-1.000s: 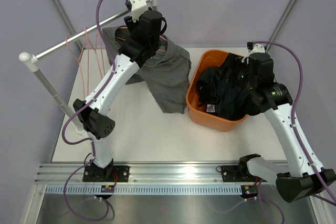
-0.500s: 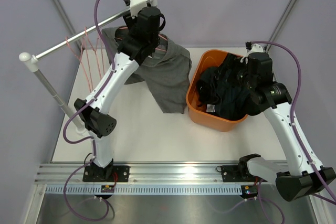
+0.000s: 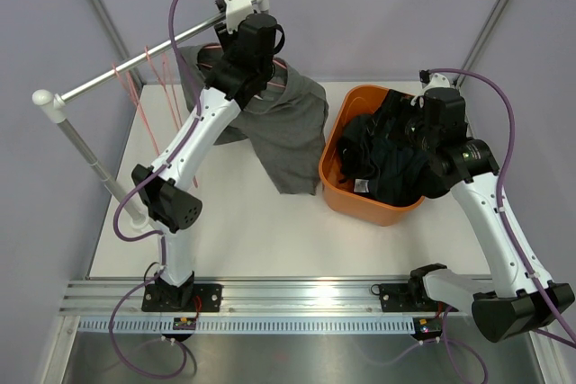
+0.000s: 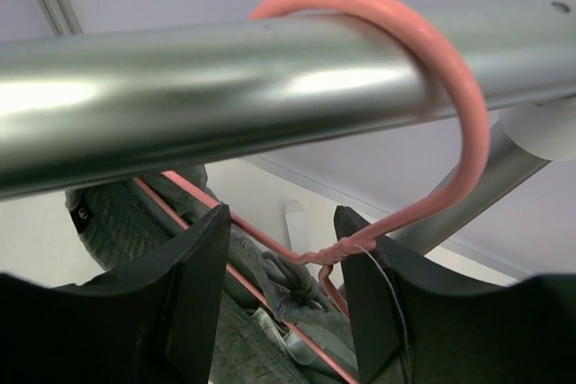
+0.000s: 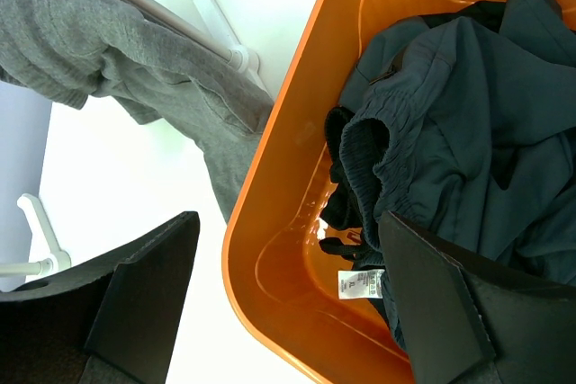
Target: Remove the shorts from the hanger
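Left fingers [image 4: 193,294] released, straddling pink hanger [image 4: 450,87] neck under rail [image 4: 180,105]; grey shorts [image 3: 292,128] hang below. Right fingers [image 5: 144,294] released, empty, above orange basket [image 5: 270,213] holding dark shorts [image 5: 486,132].

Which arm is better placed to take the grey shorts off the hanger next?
Left, likely. The left gripper is at the rail, open jaws flanking the pink hanger, the grey shorts below. The right gripper hangs open over the orange basket, away from the rail.

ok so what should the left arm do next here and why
Probably close the left gripper on the twisted neck of the pink hanger: its open fingers straddle that neck just below the rail, and the grey shorts hang from this hanger.
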{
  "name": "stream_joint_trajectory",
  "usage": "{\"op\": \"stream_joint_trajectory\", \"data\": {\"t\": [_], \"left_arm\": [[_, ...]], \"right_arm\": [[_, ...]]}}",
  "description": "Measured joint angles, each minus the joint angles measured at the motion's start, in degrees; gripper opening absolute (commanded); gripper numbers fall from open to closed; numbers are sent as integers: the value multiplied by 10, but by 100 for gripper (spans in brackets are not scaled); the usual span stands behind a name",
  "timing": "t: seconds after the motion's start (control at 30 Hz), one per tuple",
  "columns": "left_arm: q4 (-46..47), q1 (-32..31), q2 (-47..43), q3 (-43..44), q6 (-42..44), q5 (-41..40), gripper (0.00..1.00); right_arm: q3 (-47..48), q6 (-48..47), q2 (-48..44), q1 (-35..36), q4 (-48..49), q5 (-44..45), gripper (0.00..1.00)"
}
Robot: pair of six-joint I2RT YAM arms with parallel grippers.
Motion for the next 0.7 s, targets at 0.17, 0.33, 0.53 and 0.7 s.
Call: {"op": "stream_joint_trajectory", "data": {"t": [0.17,0.33,0.53,0.7], "left_arm": [[0,0,0,0,1,9,34],[0,0,0,0,-1,16,11],[0,0,-6,-9,0,24,0],[-14,0,-29,-26,9,40,0]], "right_arm": [[0,0,2,0,0,0,90],[0,0,3,0,0,0,90],[0,0,3,0,0,-5,90],[0,1,3,0,0,-7,90]]}}
